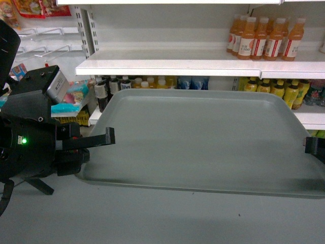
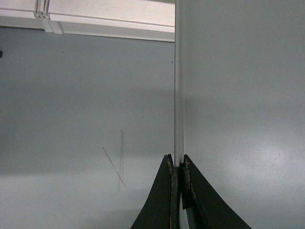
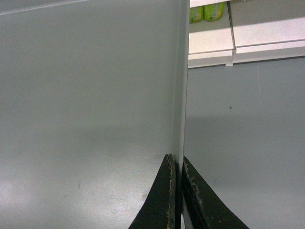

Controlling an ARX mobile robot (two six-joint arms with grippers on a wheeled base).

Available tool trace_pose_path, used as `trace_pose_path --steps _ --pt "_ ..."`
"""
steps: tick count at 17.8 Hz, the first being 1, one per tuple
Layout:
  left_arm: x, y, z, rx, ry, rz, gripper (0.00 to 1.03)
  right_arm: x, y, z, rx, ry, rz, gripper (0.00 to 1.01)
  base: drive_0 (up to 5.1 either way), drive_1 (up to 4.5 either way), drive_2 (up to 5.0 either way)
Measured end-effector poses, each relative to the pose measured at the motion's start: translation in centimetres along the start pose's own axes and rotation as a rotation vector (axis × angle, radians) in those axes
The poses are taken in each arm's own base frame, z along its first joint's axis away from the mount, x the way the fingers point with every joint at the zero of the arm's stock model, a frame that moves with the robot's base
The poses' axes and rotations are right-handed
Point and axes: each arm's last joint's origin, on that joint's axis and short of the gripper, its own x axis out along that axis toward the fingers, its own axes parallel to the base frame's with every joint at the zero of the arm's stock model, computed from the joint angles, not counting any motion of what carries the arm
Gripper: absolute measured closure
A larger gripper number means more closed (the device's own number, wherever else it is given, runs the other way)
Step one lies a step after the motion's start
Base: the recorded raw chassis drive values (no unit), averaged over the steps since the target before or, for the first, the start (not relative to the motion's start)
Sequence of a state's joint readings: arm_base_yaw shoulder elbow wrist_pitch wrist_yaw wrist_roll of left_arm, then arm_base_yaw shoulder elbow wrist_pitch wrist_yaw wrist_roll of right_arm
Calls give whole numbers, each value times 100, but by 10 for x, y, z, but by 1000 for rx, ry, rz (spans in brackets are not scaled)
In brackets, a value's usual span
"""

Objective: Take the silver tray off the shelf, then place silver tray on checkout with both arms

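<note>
The left arm (image 1: 28, 137) comes in from the left side, a bulky black body with a small green light glowing on its casing, its wrist held roughly level and pointing to the right. The left gripper (image 2: 179, 164) has its two dark fingers (image 2: 164, 200) pressed close together, pinching the thin rim of the silver tray (image 1: 203, 137) between them. Of the right arm only a black bit shows at the far right edge, and the right gripper (image 3: 177, 164) is likewise clamped tight on the tray's opposite rim, fingers nearly meeting.
</note>
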State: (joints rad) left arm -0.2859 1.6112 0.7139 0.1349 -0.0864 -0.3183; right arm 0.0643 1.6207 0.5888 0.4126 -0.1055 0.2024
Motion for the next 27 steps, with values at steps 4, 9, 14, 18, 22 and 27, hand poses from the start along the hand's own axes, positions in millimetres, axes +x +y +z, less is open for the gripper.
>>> trace_pose_path --steps 4,9,14,18,22,27 --pt "0 0 0 0 1 1 100 0 0 0 -1 1 1 97 3 -386 392" --pt "0 0 0 0 4 2 100 0 0 -1 0 5 0 97 1 -387 389" --pt "0 0 0 0 6 3 100 0 0 0 0 3 0 97 -2 -385 381" --pt "0 0 0 0 -1 0 100 0 0 0 0 1 1 97 -1 -382 380" --pt "0 0 -1 0 6 3 100 0 0 0 0 3 1 97 -1 -382 379" --pt "0 0 0 -1 -1 1 100 0 0 0 2 0 1 97 5 -374 383"
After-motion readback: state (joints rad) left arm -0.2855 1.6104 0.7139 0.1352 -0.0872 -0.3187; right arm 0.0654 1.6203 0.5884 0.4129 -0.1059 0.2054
